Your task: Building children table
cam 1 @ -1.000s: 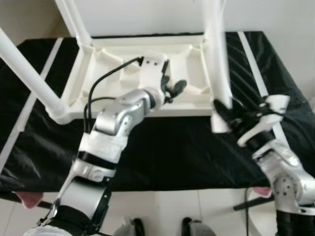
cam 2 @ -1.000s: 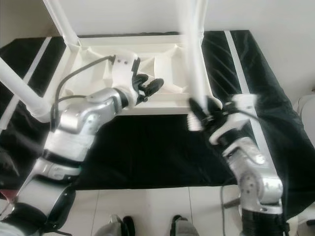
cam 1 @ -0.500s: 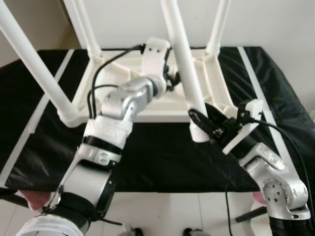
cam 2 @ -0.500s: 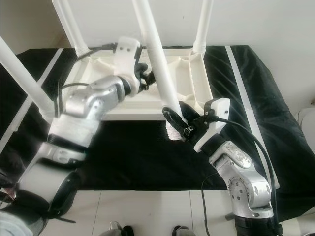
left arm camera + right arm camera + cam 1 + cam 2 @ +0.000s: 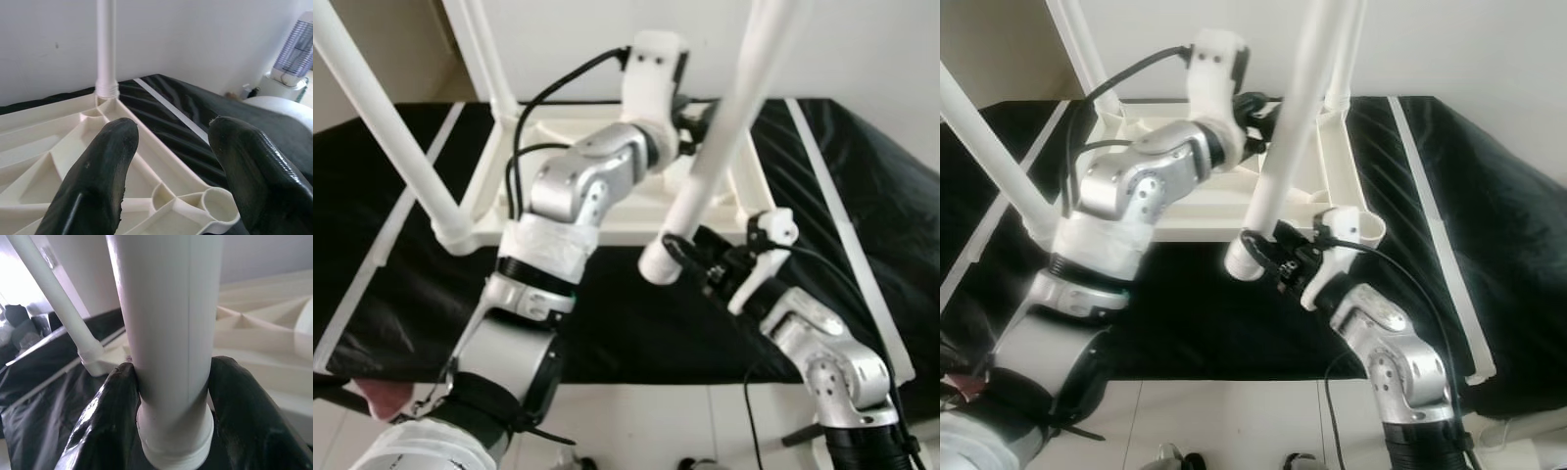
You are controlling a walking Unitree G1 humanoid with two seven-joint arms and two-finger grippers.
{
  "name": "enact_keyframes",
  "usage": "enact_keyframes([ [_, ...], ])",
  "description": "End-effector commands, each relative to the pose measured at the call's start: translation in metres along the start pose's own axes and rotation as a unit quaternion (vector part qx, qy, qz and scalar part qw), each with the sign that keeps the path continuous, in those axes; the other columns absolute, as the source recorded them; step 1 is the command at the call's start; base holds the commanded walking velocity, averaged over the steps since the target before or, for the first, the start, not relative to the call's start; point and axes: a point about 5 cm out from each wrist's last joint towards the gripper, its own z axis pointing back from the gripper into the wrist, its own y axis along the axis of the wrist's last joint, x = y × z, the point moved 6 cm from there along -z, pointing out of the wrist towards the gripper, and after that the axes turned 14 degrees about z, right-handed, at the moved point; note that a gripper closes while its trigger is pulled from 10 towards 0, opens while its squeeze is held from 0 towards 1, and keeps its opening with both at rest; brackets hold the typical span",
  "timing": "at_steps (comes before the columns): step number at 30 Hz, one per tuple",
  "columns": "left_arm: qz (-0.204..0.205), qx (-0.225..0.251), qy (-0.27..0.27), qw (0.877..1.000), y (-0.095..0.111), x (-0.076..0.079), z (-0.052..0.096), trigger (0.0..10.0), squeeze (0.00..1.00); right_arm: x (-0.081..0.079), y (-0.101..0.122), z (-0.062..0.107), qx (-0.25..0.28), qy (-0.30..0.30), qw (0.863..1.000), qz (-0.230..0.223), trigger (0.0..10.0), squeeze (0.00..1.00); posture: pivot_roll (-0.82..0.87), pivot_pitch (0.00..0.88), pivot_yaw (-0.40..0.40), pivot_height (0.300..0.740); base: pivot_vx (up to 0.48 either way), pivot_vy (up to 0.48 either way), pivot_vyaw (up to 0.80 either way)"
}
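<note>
Right claw [image 5: 690, 257] is clamped on the loose white plastic tube leg [image 5: 724, 137], near its ribbed lower end; right wrist view shows both black fingers [image 5: 105, 426] pressed vs. the tube, one each side. The leg hangs tilted in the air, its low end over the black cloth just in front of the tabletop, upper end leaning back toward the wall.

Left claw [image 5: 171, 161] is spread apart w/ nothing in it, hovering over the upturned cream plastic children's tabletop [image 5: 636, 211], near its right side. Tabletop lies underside-up on the black-covered worktop [image 5: 401, 284], ribs showing.

Step in hand, as I read it: fitting the last leg. Empty round corner socket [image 5: 217, 203] sits at the near right corner, just by the right claw. Next move prob. calls for: swing the leg upright, bring the ribbed end over that socket, push or twist it in; left claw could steady the tabletop. Risk: a tilted leg jams at the rim.

Count: legs, 4 in all: 3 already seated (near left [image 5: 382, 117], far left [image 5: 480, 49], far right [image 5: 106, 44]) + 1 held. Tabletop: 1. Open sockets: 1. White stripes on the cloth: 2, one each side.
</note>
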Motion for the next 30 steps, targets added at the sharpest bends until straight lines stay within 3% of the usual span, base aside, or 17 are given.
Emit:
enact_keyframes([
  [1, -0.014, 0.001, -0.013, 1.000, 0.004, 0.003, 0.001, 10.0, 0.00, 0.001, 0.005, 0.000, 0.011, -0.003, 1.000, 0.006, 10.0, 0.00, -0.14, 0.115, 0.038, 0.740, 0.000, 0.000, 0.00],
  [2, -0.014, 0.001, -0.013, 1.000, 0.004, 0.003, 0.001, 10.0, 0.00, 0.001, 0.005, 0.000, 0.011, -0.003, 1.000, 0.006, 10.0, 0.00, -0.14, 0.115, 0.038, 0.740, 0.000, 0.000, 0.00],
  [4, -0.016, 0.008, 0.008, 1.000, 0.006, -0.013, 0.004, 10.0, 0.00, 0.014, 0.013, 0.006, 0.024, -0.025, 0.999, 0.004, 10.0, 0.00, -0.15, 0.121, 0.041, 0.740, 0.000, 0.000, 0.00],
  [14, -0.031, 0.037, 0.052, 0.997, 0.013, -0.038, 0.012, 10.0, 0.00, 0.038, 0.026, 0.018, 0.035, -0.070, 0.997, 0.016, 10.0, 0.00, -0.16, 0.129, 0.047, 0.740, 0.000, 0.000, 0.00],
  [15, -0.030, 0.048, 0.066, 0.996, 0.016, -0.044, 0.014, 10.0, 0.00, 0.046, 0.028, 0.022, 0.037, -0.090, 0.995, 0.019, 4.0, 0.00, -0.16, 0.130, 0.047, 0.740, 0.000, 0.000, 0.00],
  [16, -0.030, 0.048, 0.066, 0.996, 0.016, -0.044, 0.014, 10.0, 0.00, 0.046, 0.028, 0.022, 0.037, -0.090, 0.995, 0.019, 4.0, 0.00, -0.16, 0.130, 0.047, 0.740, 0.000, 0.000, 0.00],
  [17, -0.029, 0.060, 0.080, 0.995, 0.018, -0.050, 0.017, 10.0, 0.00, 0.058, 0.030, 0.026, 0.037, -0.119, 0.992, 0.020, 1.4, 0.00, -0.16, 0.130, 0.047, 0.740, 0.000, 0.000, 0.00],
  [18, -0.029, 0.060, 0.080, 0.995, 0.018, -0.050, 0.017, 10.0, 0.00, 0.058, 0.030, 0.026, 0.037, -0.119, 0.992, 0.020, 1.4, 0.00, -0.16, 0.130, 0.047, 0.740, 0.000, 0.000, 0.00],
  [19, -0.029, 0.066, 0.091, 0.993, 0.017, -0.056, 0.020, 10.0, 0.00, 0.072, 0.030, 0.031, 0.035, -0.153, 0.987, 0.020, 0.0, 0.00, -0.16, 0.130, 0.048, 0.740, 0.000, 0.000, 0.00],
  [20, -0.033, 0.069, 0.096, 0.992, 0.015, -0.059, 0.023, 10.0, 0.00, 0.088, 0.031, 0.037, 0.028, -0.193, 0.980, 0.028, 0.0, 0.00, -0.16, 0.130, 0.047, 0.740, 0.000, 0.000, 0.00],
  [23, -0.036, 0.070, 0.097, 0.992, 0.013, -0.060, 0.024, 10.0, 0.00, 0.099, 0.031, 0.041, 0.023, -0.218, 0.975, 0.035, 0.0, 0.00, -0.16, 0.130, 0.047, 0.740, 0.000, 0.000, 0.00],
  [24, -0.029, 0.066, 0.089, 0.993, 0.006, -0.057, 0.025, 10.0, 0.00, 0.114, 0.029, 0.046, 0.007, -0.255, 0.966, 0.045, 10.0, 0.00, -0.15, 0.130, 0.046, 0.740, 0.000, 0.000, 0.00],
  [25, -0.029, 0.066, 0.089, 0.993, 0.006, -0.057, 0.025, 10.0, 0.00, 0.114, 0.029, 0.046, 0.007, -0.255, 0.966, 0.045, 10.0, 0.00, -0.15, 0.130, 0.046, 0.740, 0.000, 0.000, 0.00],
  [26, -0.026, 0.060, 0.073, 0.995, -0.002, -0.049, 0.026, 10.0, 0.00, 0.126, 0.029, 0.051, -0.007, -0.285, 0.957, 0.055, 10.0, 0.00, -0.16, 0.131, 0.046, 0.740, 0.000, 0.000, 0.00],
  [28, -0.039, 0.041, 0.003, 0.998, -0.031, -0.011, 0.029, 10.0, 0.00, 0.144, 0.028, 0.055, -0.048, -0.327, 0.939, 0.093, 10.0, 0.00, -0.16, 0.135, 0.044, 0.740, 0.000, 0.000, 0.00],
  [30, -0.043, 0.039, -0.011, 0.998, -0.035, -0.005, 0.030, 10.0, 0.00, 0.146, 0.028, 0.056, -0.054, -0.331, 0.937, 0.101, 10.0, 0.00, -0.16, 0.135, 0.044, 0.740, 0.000, 0.000, 0.00],
])
